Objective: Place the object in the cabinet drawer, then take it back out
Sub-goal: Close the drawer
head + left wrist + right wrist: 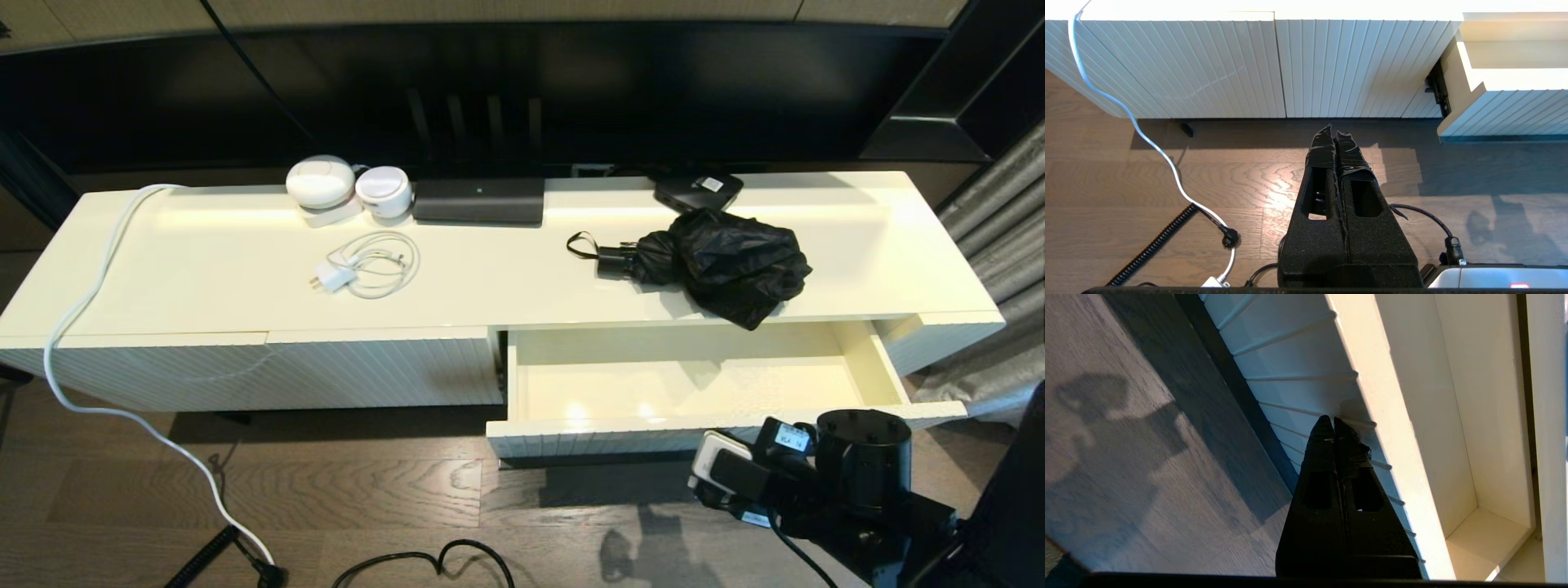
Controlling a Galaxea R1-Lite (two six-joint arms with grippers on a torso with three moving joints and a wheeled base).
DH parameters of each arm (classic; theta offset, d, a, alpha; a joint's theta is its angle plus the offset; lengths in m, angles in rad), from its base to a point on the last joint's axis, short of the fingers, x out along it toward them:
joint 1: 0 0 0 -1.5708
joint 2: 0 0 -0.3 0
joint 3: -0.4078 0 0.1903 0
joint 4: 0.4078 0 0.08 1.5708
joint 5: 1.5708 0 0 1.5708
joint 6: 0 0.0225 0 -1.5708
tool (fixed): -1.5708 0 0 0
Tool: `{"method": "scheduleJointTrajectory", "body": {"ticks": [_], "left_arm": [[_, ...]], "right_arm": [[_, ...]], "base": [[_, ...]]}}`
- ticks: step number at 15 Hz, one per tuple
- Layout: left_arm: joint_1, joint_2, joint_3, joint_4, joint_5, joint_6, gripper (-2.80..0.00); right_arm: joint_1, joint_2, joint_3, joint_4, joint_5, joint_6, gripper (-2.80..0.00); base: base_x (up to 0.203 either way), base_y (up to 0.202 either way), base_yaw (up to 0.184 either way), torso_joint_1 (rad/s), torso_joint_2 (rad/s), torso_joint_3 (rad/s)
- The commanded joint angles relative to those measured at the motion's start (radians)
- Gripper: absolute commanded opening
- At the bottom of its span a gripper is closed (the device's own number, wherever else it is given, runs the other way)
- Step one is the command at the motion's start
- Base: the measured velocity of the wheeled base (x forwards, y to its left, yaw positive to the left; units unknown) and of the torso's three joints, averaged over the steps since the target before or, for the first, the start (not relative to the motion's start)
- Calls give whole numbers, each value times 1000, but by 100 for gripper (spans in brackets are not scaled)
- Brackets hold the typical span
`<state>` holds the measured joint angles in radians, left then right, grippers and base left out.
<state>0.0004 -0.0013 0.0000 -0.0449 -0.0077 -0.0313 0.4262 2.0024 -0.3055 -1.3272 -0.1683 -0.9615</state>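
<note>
The black folding umbrella [727, 261] lies on the cabinet top above the drawer, its bunchy fabric overhanging the front edge. Its short handle [614, 260] and wrist loop [581, 243] point left. The cream drawer [678, 384] is pulled out and holds nothing; its bar handle does not show. My right gripper [1333, 420] is shut on nothing, its tips close against the drawer's ribbed front [1298, 367], near the middle of its width. The right wrist [784, 474] sits below the drawer front. My left gripper [1334, 128] is shut and empty above the floor, facing the closed ribbed panel [1306, 65].
On the cabinet top are two white round devices [320, 181], a coiled white charger [367, 265], a long black device [478, 200] and a flat black box with a white label [698, 190]. A white cable [90, 302] runs down to the wooden floor. Grey curtains [996, 212] hang at the right.
</note>
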Motion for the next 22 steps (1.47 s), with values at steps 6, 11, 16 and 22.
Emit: {"method": "scheduleJointTrajectory", "body": {"ticks": [6, 11, 16, 22], "left_arm": [[0, 1, 0, -1, 0, -1, -280], [1, 1, 0, -1, 0, -1, -280], [0, 1, 0, -1, 0, -1, -280], [1, 1, 0, -1, 0, -1, -280]], "right_arm": [[-1, 71, -81, -48, -14, -14, -280], [-10, 75, -138, -46, -14, -23, -280], [-20, 85, -181, -46, -14, -23, -280], [-37, 118, -277, -41, -14, -22, -280]], "base": [[0, 0, 0, 0, 0, 0], [0, 0, 0, 0, 0, 0], [0, 0, 0, 0, 0, 0], [0, 0, 0, 0, 0, 0]]}}
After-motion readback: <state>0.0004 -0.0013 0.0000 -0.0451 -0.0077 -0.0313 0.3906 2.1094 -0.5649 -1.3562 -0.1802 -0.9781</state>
